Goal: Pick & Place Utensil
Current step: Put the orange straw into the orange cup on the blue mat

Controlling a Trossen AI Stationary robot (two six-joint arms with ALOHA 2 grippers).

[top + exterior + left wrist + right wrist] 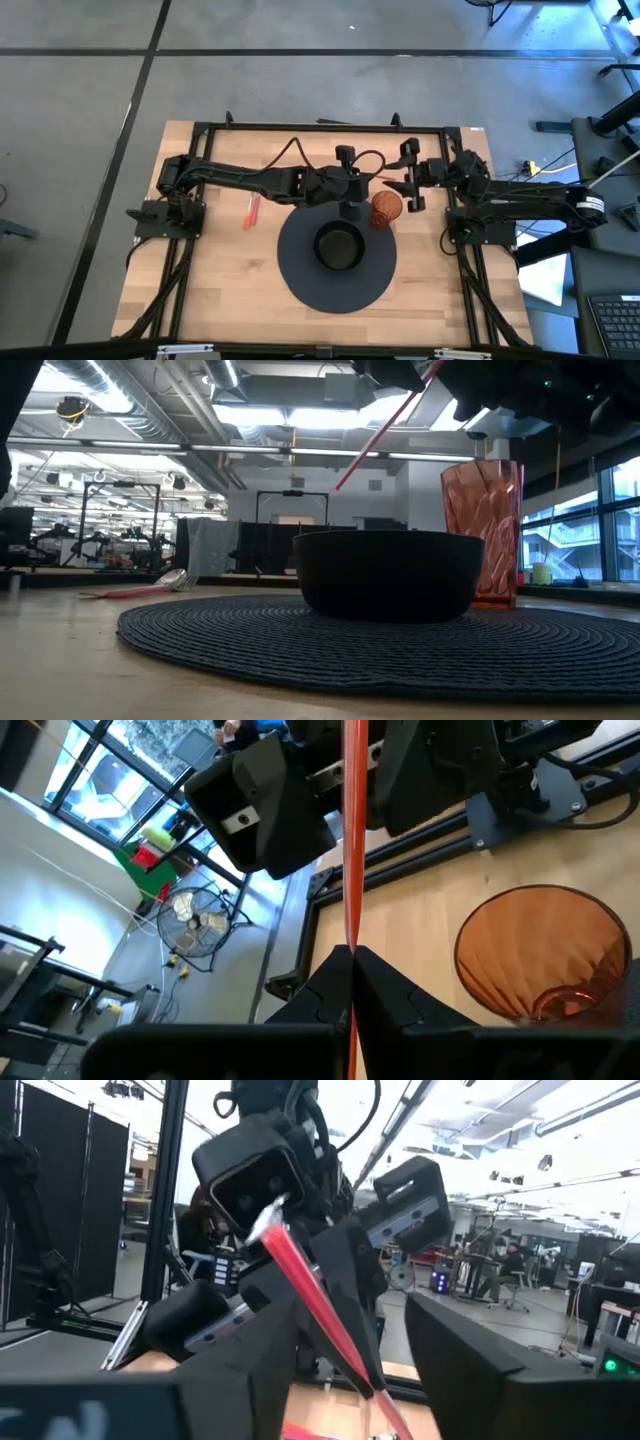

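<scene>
My left gripper [351,965], reaching from the table's left to above the centre [362,188], is shut on a red-handled utensil [351,840]. The utensil slants high over the black bowl [385,425], and a silver end shows in the right wrist view [265,1222]. My right gripper [345,1365] [408,188] is open. Its fingers [260,805] stand on either side of the red handle without visibly touching it. An orange cup [387,208] [545,955] stands upright beside the bowl [338,247]. My left gripper pinches the red handle [351,938] between its two shut fingers. It comes from the table's left, and the handle runs along the fingers and out past their tips. The utensil is lifted clear of the table and tilted, above the bowl [390,572] and the cup [483,530].
A dark round woven mat [300,272] [300,645] lies under the bowl. A second red-handled utensil [250,210] with a silver head lies flat on the wood left of the mat [130,592]. A black frame [300,128] runs along the table's far edge and sides.
</scene>
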